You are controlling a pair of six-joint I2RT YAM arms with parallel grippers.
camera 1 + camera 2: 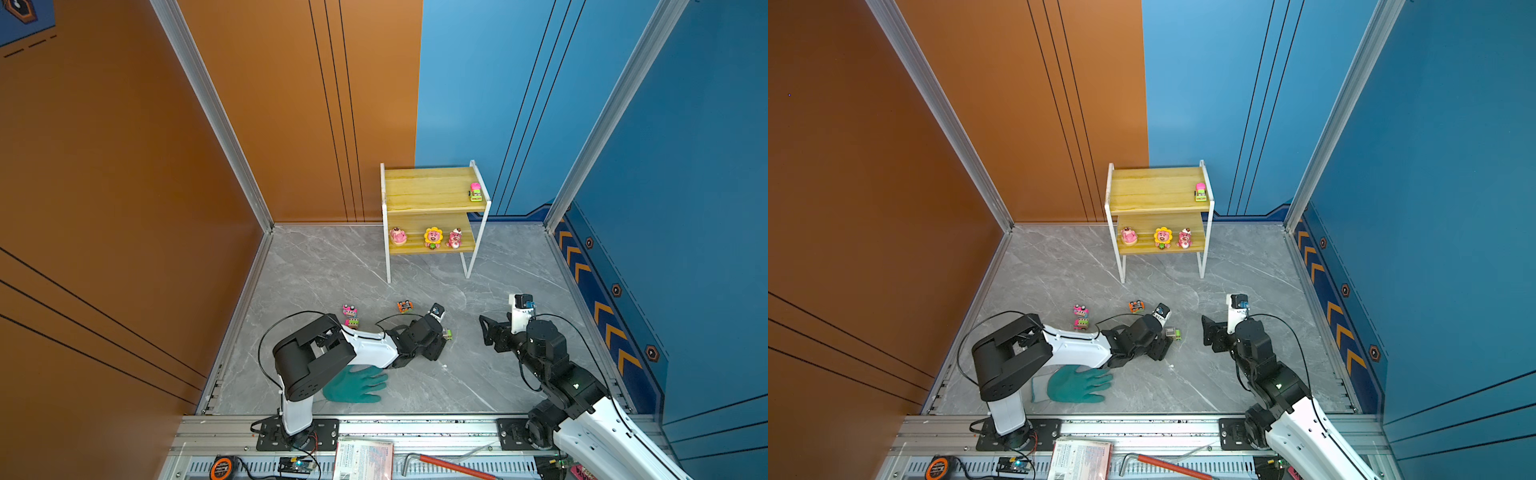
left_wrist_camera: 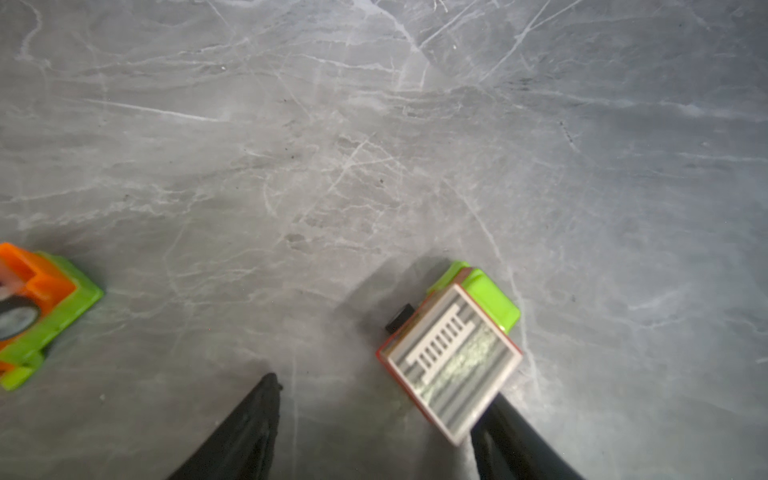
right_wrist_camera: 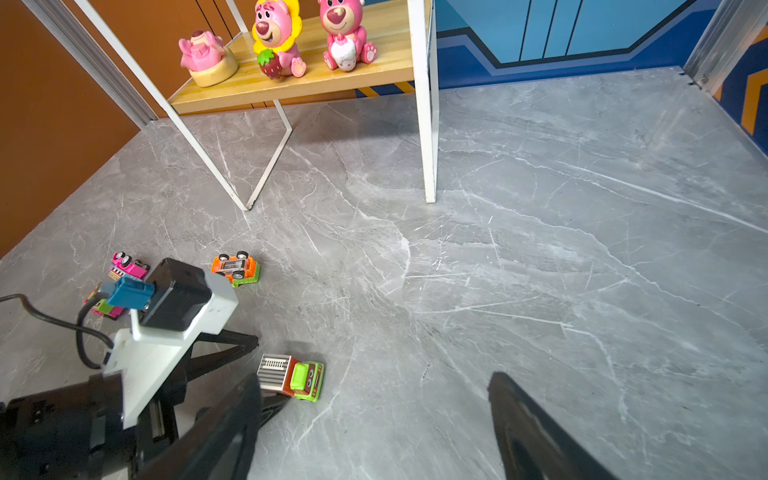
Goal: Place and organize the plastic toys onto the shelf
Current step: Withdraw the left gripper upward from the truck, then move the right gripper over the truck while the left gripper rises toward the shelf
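Observation:
A green and red toy truck (image 2: 453,353) with a grey striped roof lies on the floor (image 2: 332,166). It rests against the tip of one finger of my open left gripper (image 2: 382,411), and its rear end is between the fingers, not gripped. In both top views that truck (image 1: 446,333) pokes out beside the left wrist. Three more cars sit on the floor: pink (image 1: 349,310), pink-green (image 1: 352,323) and orange (image 1: 404,306). The shelf (image 1: 432,195) holds a pink-green car (image 1: 475,192) on its top board and three pink bears (image 1: 433,237) on its lower board. My right gripper (image 3: 374,386) hangs open and empty to the right of the truck.
A teal glove (image 1: 353,384) lies under the left arm near the front edge. A tape measure (image 1: 221,467), a booklet (image 1: 363,459) and a red-handled hex key (image 1: 449,465) rest on the front rail. Orange and blue walls enclose the floor.

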